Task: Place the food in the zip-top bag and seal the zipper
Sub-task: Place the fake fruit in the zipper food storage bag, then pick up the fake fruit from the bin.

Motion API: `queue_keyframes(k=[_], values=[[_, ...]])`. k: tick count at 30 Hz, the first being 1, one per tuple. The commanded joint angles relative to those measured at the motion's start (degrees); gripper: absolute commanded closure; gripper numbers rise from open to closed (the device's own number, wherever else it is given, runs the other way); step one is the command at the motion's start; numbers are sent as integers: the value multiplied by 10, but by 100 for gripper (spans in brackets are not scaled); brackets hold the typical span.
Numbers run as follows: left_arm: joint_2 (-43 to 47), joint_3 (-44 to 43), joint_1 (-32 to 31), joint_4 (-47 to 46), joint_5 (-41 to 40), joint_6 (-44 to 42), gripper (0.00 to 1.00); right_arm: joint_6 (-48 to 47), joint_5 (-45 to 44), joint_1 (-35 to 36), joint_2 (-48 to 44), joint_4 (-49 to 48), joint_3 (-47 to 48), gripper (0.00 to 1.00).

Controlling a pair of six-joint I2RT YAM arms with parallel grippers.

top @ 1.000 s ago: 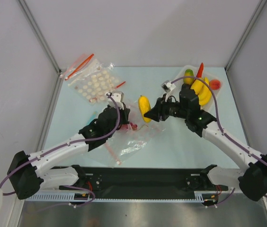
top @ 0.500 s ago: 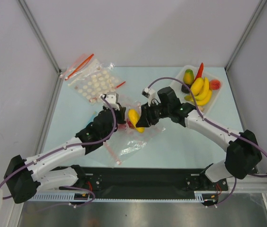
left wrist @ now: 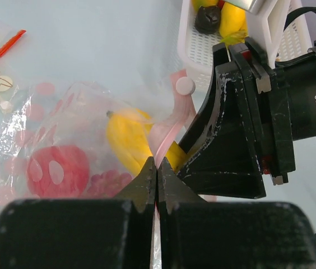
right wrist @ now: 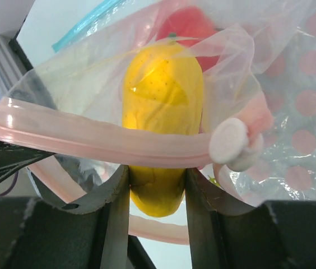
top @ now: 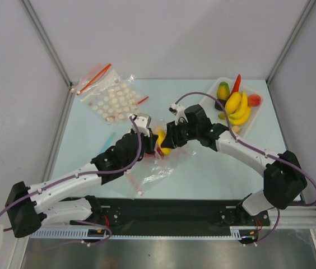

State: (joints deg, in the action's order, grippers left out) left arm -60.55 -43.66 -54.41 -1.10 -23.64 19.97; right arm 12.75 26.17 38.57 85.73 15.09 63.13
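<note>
The zip-top bag [top: 159, 163] lies crinkled at the table's middle, its mouth lifted. My left gripper [left wrist: 157, 162] is shut on the pink zipper [left wrist: 172, 120] strip, holding the mouth up. My right gripper [right wrist: 157, 180] is shut on a yellow fruit [right wrist: 163, 95], whose front half is past the zipper [right wrist: 91, 140] and inside the bag. A red fruit [left wrist: 57, 168] lies deeper in the bag. Seen from above, the two grippers meet at the yellow fruit [top: 161, 141]. More food sits in the white tray [top: 249, 120]: bananas [top: 237, 107], a red chili [top: 236, 83], a mango [top: 223, 90].
A clear bag with white dots [top: 113, 100] and a red strip lies at the back left. A teal strip [top: 108, 137] shows on the table beside my left arm. The zipper's white slider [right wrist: 229, 140] hangs just right of the yellow fruit.
My right arm has carried the yellow fruit leftward from the table's middle into the bag's mouth. My left gripper has shifted slightly right, still holding the zipper.
</note>
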Motion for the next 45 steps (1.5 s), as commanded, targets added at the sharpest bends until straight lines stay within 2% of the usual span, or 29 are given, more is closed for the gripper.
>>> queue_keyframes(k=[1,3,4,6,9,12,15,16,17,19,23,25,27,28,30,31,37,45], values=[[-2,-20,-2,-15,1,7,100,47,-61,4,-18,-92,-17,61],[-4,-15,4,-24,-6,18,100,55,-85,5,-21,-110,-24,47],[-6,-11,9,-26,-4,28,100,55,-91,5,-28,-111,-26,35],[-8,-7,26,-29,2,35,100,52,-112,5,-42,-113,-35,27],[-9,-2,46,-28,5,47,100,47,-116,5,-78,-128,-62,23],[-8,6,55,-30,-5,52,100,43,-122,3,-116,-140,-80,23],[-7,9,55,-30,-17,42,100,39,-165,2,-162,-139,-98,22],[-8,9,55,-30,-18,39,100,40,-181,-1,-175,-139,-106,19],[-9,10,55,-30,-23,39,100,44,-217,-4,-188,-144,-114,11],[-8,15,55,-35,-25,42,100,60,-252,-16,-230,-145,-145,0],[2,25,55,-50,-14,37,100,108,-251,-95,-273,-160,-176,0],[4,30,55,-55,-4,26,100,140,-242,-159,-275,-154,-177,0],[5,31,55,-58,0,19,100,159,-247,-197,-269,-113,-173,0],[5,31,55,-58,2,18,100,164,-255,-230,-262,-104,-171,0],[5,31,55,-58,3,17,100,187,-296,-252,-249,-78,-161,0],[4,30,55,-58,3,17,100,201,-342,-264,-233,-65,-155,0],[8,31,55,-56,-18,22,100,282,-508,-269,-163,54,-86,0],[2,29,55,-54,-6,24,99,314,-550,-273,-60,83,-50,0]])
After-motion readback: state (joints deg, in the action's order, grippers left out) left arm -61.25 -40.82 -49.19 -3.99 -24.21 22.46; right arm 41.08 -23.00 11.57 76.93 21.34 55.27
